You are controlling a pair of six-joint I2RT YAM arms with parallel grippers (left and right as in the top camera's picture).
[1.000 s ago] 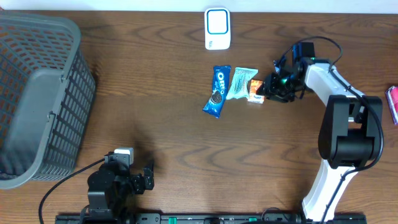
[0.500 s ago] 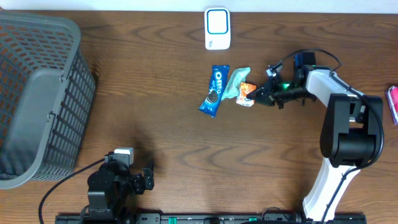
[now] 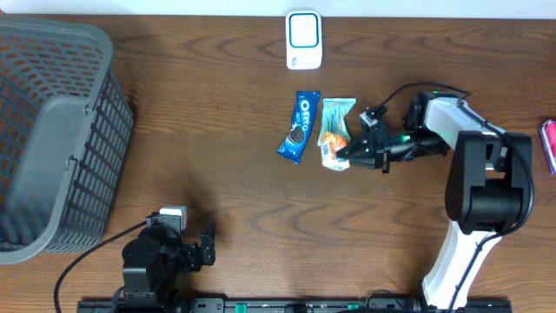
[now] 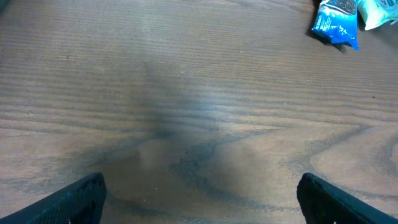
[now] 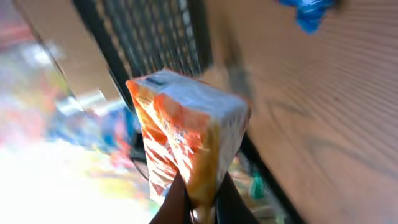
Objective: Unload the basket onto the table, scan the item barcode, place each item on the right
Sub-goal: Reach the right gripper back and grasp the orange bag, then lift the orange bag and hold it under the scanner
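The brown wooden bench carries a grey plastic lattice basket, cut off at the left. The right tool pinches the blurred orange-and-white snack packet beside the blue Oreo packet. The left tool gapes wide, only its 2 tips in view.

Dark brown, wood-grained table. A grey plastic basket with lattice walls stands at the far left of the overhead view, its left side cut off by the frame. A blue Oreo pack lies flat near the middle of the table, long axis slightly tilted, well apart from the basket. The left wrist view catches it in its top right corner. A small red-pink object sits at the right edge, partly cut off, too small to identify.
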